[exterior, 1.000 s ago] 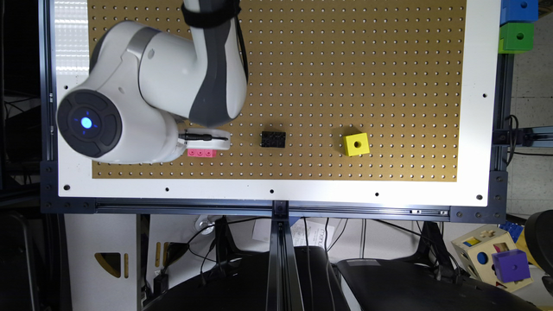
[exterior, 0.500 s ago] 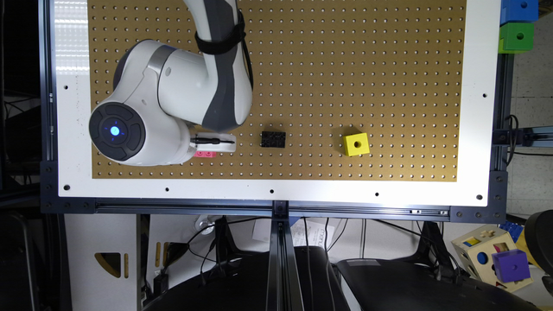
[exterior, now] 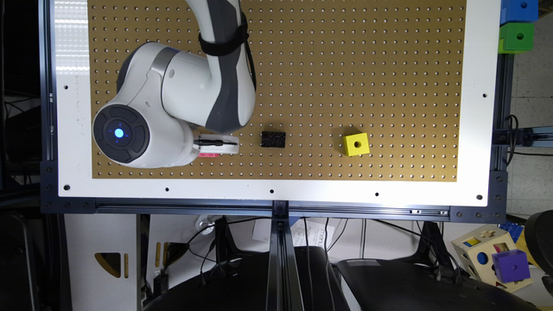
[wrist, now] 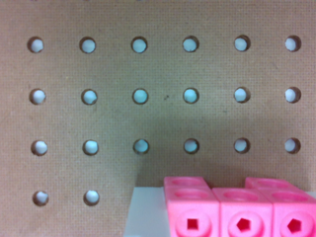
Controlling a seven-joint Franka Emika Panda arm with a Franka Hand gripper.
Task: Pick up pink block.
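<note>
The glossy pink block (wrist: 242, 210), a studded plastic brick lying lengthwise left-right on the perforated tabletop (exterior: 389, 86), sits under the gripper (exterior: 216, 144), whose grip state I cannot tell.

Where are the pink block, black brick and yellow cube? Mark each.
pink block (wrist: 242, 210): wrist view, on its near side face.
black brick (exterior: 273, 139): exterior view, on its studded top.
yellow cube (exterior: 356, 144): exterior view, beside its round hole.
</note>
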